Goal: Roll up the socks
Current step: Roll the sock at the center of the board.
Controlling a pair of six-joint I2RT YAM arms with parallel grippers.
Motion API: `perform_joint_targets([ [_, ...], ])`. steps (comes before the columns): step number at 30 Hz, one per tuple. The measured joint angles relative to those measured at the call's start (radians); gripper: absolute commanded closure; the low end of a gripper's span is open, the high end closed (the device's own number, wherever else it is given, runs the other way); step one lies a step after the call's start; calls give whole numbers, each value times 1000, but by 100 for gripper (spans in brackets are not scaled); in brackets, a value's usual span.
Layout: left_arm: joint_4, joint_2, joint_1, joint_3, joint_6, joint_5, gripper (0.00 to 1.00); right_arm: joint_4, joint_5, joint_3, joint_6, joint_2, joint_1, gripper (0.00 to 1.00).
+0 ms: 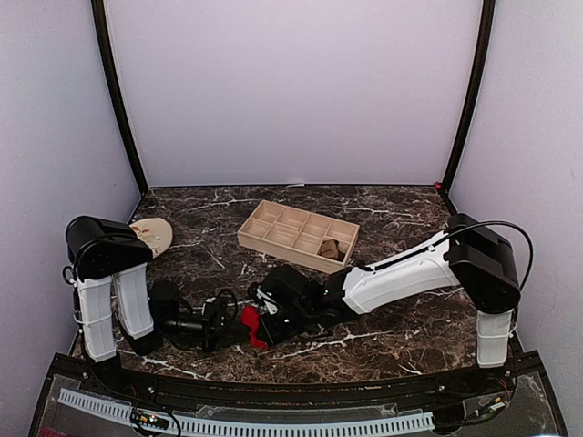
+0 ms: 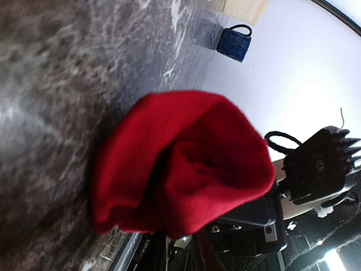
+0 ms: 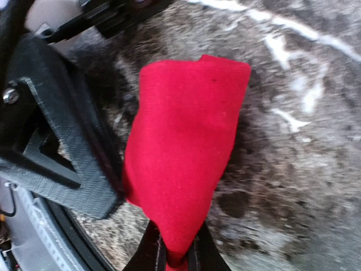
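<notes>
The red sock (image 1: 251, 326) is a loosely rolled bundle just above the table near the front, held by my right gripper. My left gripper (image 1: 235, 326) reaches in from the left. The sock (image 2: 180, 164) fills its wrist view and partly covers its jaws, which are opening at the sock's lower edge. My right gripper (image 1: 266, 319) comes from the right. Its fingers (image 3: 152, 254) pinch the sock's narrow end (image 3: 186, 141). The left gripper's black body (image 3: 56, 147) lies against the sock's left side. The tan-brown sock (image 1: 330, 248) sits bundled in a right compartment of the wooden tray (image 1: 273, 228).
A round beige patterned disc (image 1: 153, 235) lies at the far left beside the left arm. A small dark blue object (image 2: 236, 42) stands by the tray's corner. The table's front rail (image 1: 273, 423) runs close below the grippers.
</notes>
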State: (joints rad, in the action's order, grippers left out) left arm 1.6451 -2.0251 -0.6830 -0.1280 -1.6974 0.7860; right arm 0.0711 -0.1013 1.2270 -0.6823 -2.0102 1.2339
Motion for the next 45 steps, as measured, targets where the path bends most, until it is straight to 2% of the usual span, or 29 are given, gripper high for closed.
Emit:
perform_joint_targets([
  [5, -6, 19, 0, 4, 8, -9, 73, 142, 63, 62, 57, 0, 0, 100],
  [8, -102, 64, 0, -24, 60, -9, 71, 201, 92, 72, 84, -1, 0, 100],
  [10, -256, 128, 4, -65, 128, -16, 67, 230, 106, 74, 100, -1, 0, 100],
  [15, -827, 272, 31, -283, 378, -93, 60, 275, 143, 88, 141, -1, 0, 100],
  [20, -1102, 318, 50, -383, 518, -103, 58, 304, 180, 98, 192, -1, 0, 100],
  [32, -1328, 380, 64, -438, 584, -64, 42, 389, 290, 126, 325, -1, 0, 100],
  [34, -1331, 399, 80, -423, 564, -50, 33, 401, 307, 130, 351, -1, 1, 100],
  [35, -1331, 409, 89, -414, 550, -42, 25, 402, 311, 131, 362, -1, 1, 100],
  [36, -1331, 417, 95, -407, 540, -35, 12, 404, 315, 132, 374, -1, 2, 100],
  [37, -1331, 420, 101, -406, 531, -30, 5, 406, 319, 132, 388, -1, 2, 100],
  [45, -1282, 415, 107, -414, 443, 25, 1, 410, 330, 150, 464, -4, 9, 100],
])
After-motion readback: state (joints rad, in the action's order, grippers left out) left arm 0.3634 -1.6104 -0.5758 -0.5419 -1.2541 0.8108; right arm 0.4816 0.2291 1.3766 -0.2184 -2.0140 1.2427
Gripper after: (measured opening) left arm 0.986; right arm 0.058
